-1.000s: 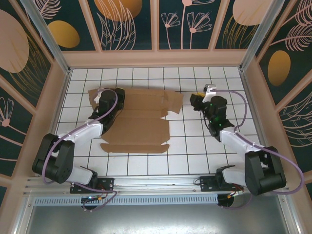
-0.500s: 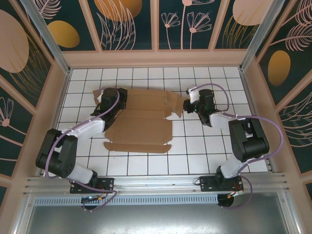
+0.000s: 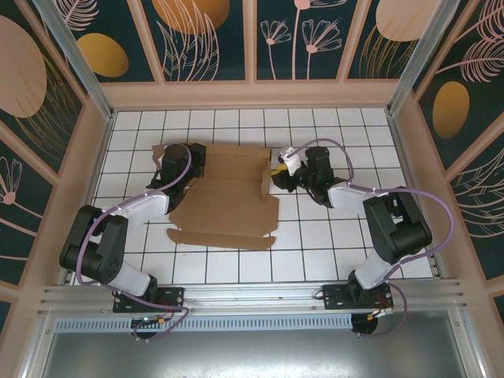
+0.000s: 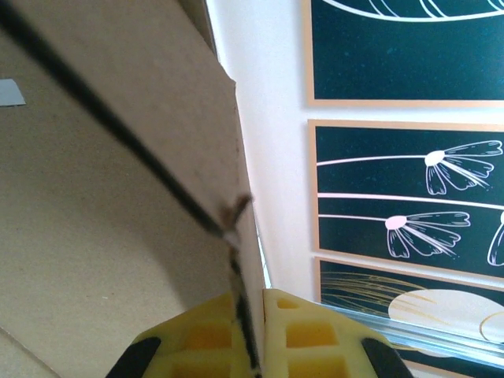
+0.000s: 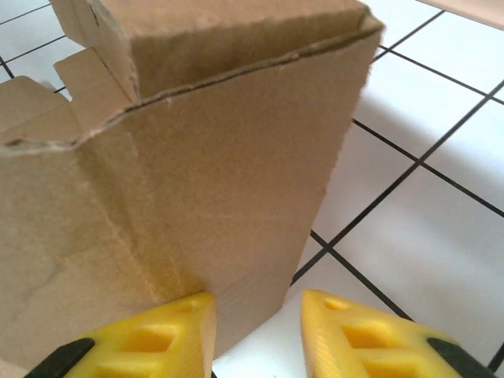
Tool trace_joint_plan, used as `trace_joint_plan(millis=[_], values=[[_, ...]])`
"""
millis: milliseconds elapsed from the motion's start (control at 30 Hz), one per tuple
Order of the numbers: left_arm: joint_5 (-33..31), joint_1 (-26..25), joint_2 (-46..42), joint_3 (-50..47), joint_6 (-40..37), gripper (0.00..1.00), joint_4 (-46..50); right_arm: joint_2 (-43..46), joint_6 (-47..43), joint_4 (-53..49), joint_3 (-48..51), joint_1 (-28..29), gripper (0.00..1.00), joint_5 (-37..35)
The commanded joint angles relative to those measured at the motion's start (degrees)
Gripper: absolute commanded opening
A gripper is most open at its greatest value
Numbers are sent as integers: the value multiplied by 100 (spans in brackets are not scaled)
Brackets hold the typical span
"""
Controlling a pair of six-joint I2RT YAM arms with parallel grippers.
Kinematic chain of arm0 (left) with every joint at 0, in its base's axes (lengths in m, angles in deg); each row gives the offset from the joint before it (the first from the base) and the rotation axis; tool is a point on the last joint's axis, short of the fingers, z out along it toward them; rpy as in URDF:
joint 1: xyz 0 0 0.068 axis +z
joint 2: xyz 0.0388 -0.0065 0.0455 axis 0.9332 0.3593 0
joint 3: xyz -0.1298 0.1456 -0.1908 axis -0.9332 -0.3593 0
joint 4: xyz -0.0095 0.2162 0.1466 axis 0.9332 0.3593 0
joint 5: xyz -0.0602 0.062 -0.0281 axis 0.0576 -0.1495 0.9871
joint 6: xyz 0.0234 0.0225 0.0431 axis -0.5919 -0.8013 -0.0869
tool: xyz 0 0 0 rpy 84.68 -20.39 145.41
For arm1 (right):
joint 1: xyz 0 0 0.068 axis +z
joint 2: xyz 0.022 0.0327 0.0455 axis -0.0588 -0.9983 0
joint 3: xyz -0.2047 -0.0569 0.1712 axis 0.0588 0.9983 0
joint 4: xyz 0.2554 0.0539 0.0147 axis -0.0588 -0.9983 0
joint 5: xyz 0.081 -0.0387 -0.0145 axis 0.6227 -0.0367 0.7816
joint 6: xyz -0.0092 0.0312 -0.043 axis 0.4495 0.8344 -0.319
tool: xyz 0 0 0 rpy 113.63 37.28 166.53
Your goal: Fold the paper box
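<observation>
Paper box: the paper box (image 3: 224,201) is a plain brown cardboard sheet. It lies mostly flat on the white tiled table (image 3: 331,236), in the middle and a little to the far side, between the two arms.
Box shape: the near long flap lies flat on the tiles. On the right edge a side flap is raised from the table, and in the right wrist view it stands almost upright.
Left end effector: the left end effector (image 3: 167,164) is at the far left corner of the sheet. In the left wrist view its yellow fingers (image 4: 307,335) are pressed together, with a thin cardboard edge pinched between them. This piece of cardboard is lifted, and the wall panels are visible beside it.
Right end effector: the right end effector (image 3: 276,170) is at the right edge of the sheet, low over the table.
Right opening: in the right wrist view its yellow fingers (image 5: 157,342) stand apart with a clear gap between them, partly spread and not wide.
Right contact: the raised flap stands just in front of the fingers, and its lower right corner is in line with the gap. One finger is right against the face of the flap, but it is not possible to tell if it really touches. The other finger is over bare tiles, and nothing is pinched here.
</observation>
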Motion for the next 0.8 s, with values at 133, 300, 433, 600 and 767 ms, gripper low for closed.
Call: trace_joint_plan(millis=[133, 300, 433, 600, 767], values=[[206, -11, 4, -240, -115, 0, -216, -33, -84, 214, -190, 425, 51, -556], [208, -11, -99, -397, -175, 0, -215, 63, -88, 419, -28, 532, 57, -750], [220, -11, -126, -475, -220, 0, -250, 193, 38, 644, 117, 563, 62, -597], [236, -3, -147, -491, -316, 0, -243, 251, -14, 546, 119, 605, 58, -91], [201, -5, -157, -502, -347, 0, -233, 311, -98, 339, 81, 601, 46, 406]])
